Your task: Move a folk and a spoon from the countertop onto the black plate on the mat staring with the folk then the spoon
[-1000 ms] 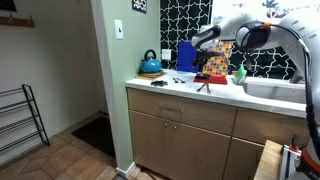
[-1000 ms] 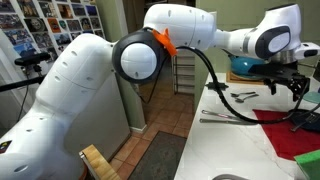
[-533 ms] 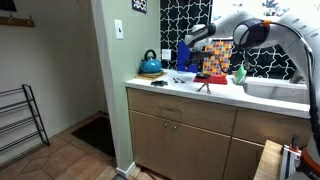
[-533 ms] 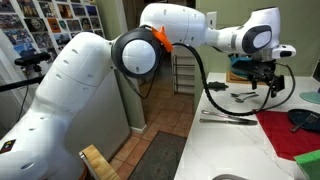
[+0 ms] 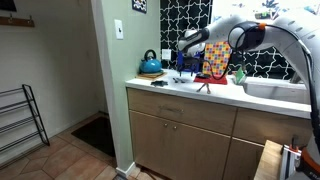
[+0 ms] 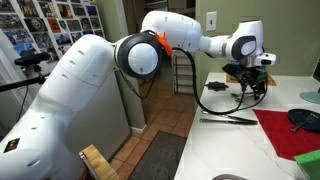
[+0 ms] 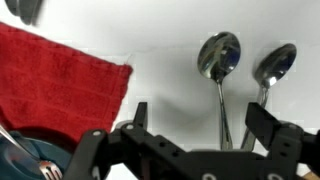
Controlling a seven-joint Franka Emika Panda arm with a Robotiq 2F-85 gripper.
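- Black two-finger gripper (image 7: 200,118) on a white robot arm (image 6: 180,30): the jaws are spread wide and grasp nothing. In the wrist view the fingers and part of the gripper body show along the bottom edge. In both exterior views the gripper (image 6: 253,92) (image 5: 185,65) hangs low over the counter, too small in exterior view 1 to read its fingers.
- Two shiny metal spoons (image 7: 218,55) (image 7: 274,65): they lie side by side on the pale off-white countertop (image 7: 150,40). Their handles run down between the jaws, and the lower ends are hidden behind the gripper body.
- Fork: it lies on the plate.
- Long dark utensil (image 6: 228,119): it lies flat on the countertop (image 6: 230,150), and its type is unclear.
- Red cloth mat (image 7: 60,85): it lies beside the spoons and is cut off at the left edge.
- Small flat black plate (image 6: 303,119): it rests on the mat (image 6: 285,138), well apart from the gripper, and is partly cropped.
- Teal-blue kettle (image 5: 150,66): it stands on a wooden board on the countertop (image 5: 180,92), near the gripper.
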